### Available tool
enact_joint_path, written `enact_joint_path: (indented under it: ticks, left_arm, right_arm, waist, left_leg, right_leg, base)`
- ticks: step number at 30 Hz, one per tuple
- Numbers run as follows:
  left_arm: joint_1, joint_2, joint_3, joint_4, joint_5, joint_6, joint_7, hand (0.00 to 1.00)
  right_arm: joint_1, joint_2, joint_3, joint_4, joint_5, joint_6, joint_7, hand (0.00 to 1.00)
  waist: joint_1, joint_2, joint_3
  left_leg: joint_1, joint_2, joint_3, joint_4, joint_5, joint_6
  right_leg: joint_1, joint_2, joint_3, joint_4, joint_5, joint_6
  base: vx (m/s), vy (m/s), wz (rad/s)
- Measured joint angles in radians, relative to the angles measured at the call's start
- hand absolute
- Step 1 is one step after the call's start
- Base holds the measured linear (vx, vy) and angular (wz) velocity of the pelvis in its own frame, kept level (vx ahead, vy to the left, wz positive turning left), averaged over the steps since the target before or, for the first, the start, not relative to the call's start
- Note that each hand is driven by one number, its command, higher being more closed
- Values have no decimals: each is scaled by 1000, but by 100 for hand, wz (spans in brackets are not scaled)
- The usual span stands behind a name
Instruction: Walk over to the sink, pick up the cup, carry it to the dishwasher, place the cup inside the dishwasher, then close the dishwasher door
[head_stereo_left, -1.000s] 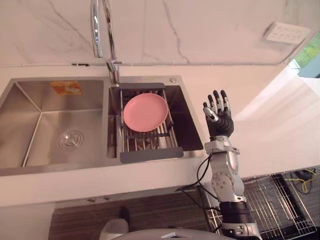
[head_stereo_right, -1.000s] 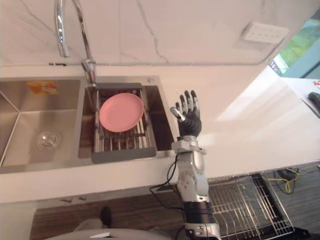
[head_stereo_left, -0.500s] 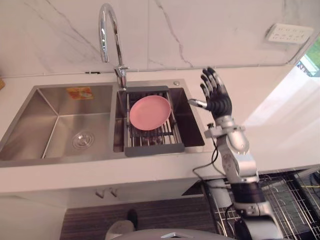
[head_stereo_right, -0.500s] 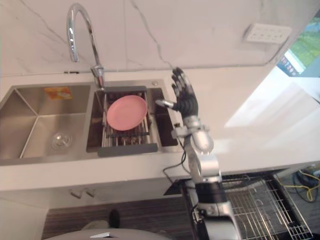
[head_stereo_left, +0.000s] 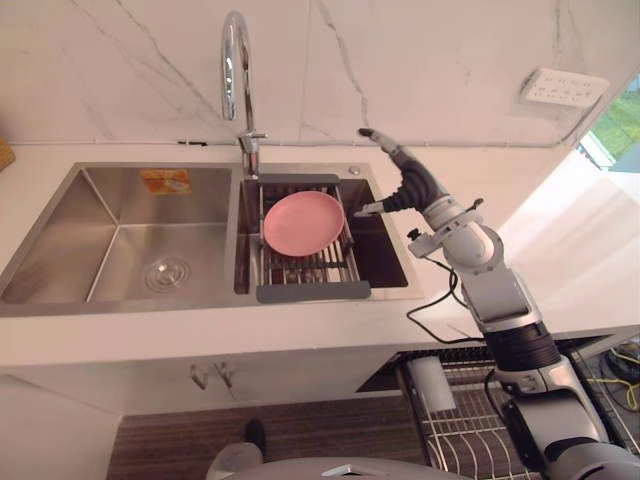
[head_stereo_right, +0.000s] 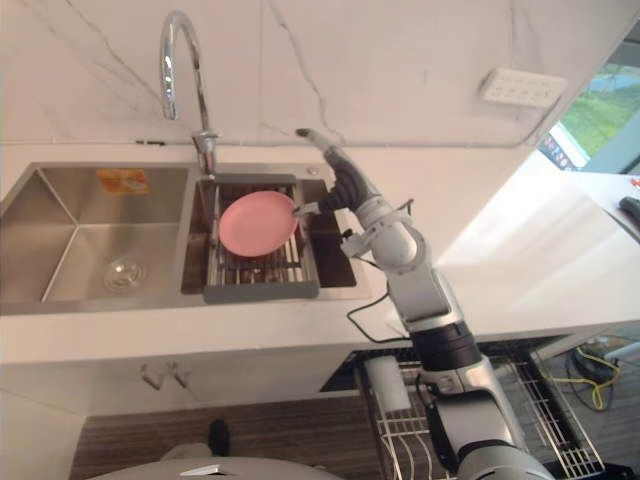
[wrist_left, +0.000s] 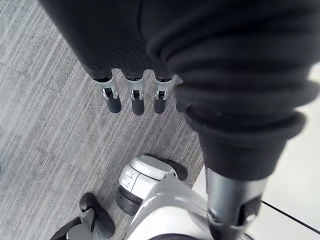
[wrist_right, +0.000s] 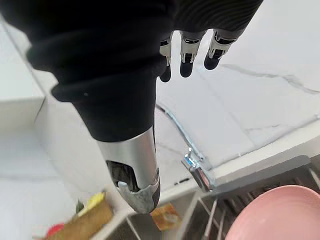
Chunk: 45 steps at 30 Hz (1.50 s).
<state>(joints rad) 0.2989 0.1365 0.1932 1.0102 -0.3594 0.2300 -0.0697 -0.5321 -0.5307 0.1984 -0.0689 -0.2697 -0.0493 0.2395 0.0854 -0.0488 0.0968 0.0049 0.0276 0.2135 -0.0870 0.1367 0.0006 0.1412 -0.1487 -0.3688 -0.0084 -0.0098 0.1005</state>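
- The left robot hand (wrist_left: 132, 97) hangs over the grey floor (wrist_left: 45, 130). Its fingers are straight and relaxed, and it holds nothing.
- The sink (head_stereo_left: 120, 318) is set in the white tabletop (head_stereo_left: 560, 250) and has two steel basins.
- The left basin (head_stereo_left: 130, 250) holds no dishes. It shows its round drain (head_stereo_left: 166, 274) and an orange sticker (head_stereo_left: 165, 181) on the back wall.
- The curved chrome faucet (head_stereo_left: 236, 60) rises from the back rim between the basins.
- The right basin (head_stereo_left: 385, 255) holds a grey drain rack (head_stereo_left: 312, 291), and a pink plate (head_stereo_left: 303, 221) lies flat on the rack's bars.
- The right robot hand (head_stereo_left: 405, 180) hovers above the right basin's far right corner, just right of the plate. Its fingers are stretched straight toward the wall and its thumb is spread toward the plate, with nothing in its grasp.
- A white wall socket (head_stereo_left: 564, 87) sits on the marble wall at the far right.
- A wire rack (head_stereo_left: 470, 440) juts out below the tabletop's edge. A pale cup-shaped thing (head_stereo_left: 432, 384) sits in its far left corner (too indistinct to say whether it is the task's cup).
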Motion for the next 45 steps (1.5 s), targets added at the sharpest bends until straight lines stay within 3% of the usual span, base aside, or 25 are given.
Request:
enact_joint_path:
  ticks: [3,5,10,18,24,30,39,45]
  left_arm:
    - [-3,3,-7,0,0,4,0,0]
    - [-11,11,-23,0,0,10,1,0]
    - [-15,19,-44,-18,0,26,1,0]
    - [-20,20,-47,-39,12,48,-2,0]
    - [-32,23,-47,-42,-25,93,-10,0]
    - [-41,27,-47,-49,-26,99,-26,0]
    - [-52,24,-47,-48,-9,101,-32,0]
    - [-53,25,-47,-48,-9,99,-43,0]
  right_arm:
    - [-34,-9,46,81,-77,-20,6,0]
    - [-59,-41,101,159,-206,-72,4,0]
    - [-121,-50,194,249,-334,-121,12,0]
    - [-155,-44,244,423,-372,-124,-2,0]
    - [-187,-27,309,564,-457,-130,0,0]
    - [-207,21,312,645,-540,-129,-2,0]
    - [-223,61,312,762,-642,-107,-82,0]
    - [-223,92,316,801,-721,-106,-186,0]
  waist:
    - [4,0,0]
    - [17,0,0]
    - [38,-1,0]
    - [64,-8,4]
    - [78,-10,10]
    - [86,-10,40]
    - [96,-2,57]
    - [101,-1,63]
  left_leg:
    - [-1,0,-9,0,3,1]
    - [-5,-1,-21,0,5,1]
    - [-6,1,-35,0,9,-2]
    - [-7,-20,-68,0,2,8]
    - [-4,-38,-77,0,-4,8]
    - [14,-44,-79,0,-5,8]
    - [20,-45,-98,0,-11,0]
    - [27,-45,-100,0,-14,-3]
  right_leg:
    - [3,1,-6,-1,0,0]
    - [7,2,-21,-1,0,0]
    - [15,9,-30,-6,0,0]
    - [33,-6,-74,-12,-20,24]
    - [43,-22,-85,-3,-26,34]
    - [59,-28,-92,2,-32,43]
    - [71,-29,-116,12,-48,43]
    - [74,-30,-115,19,-57,43]
  base:
    - [24,1,8]
    - [8,1,14]
    - [2,-6,8]
    - [13,12,15]
    - [71,8,6]
    - [57,-11,2]
    - [6,-19,6]
    - [-1,-4,0]
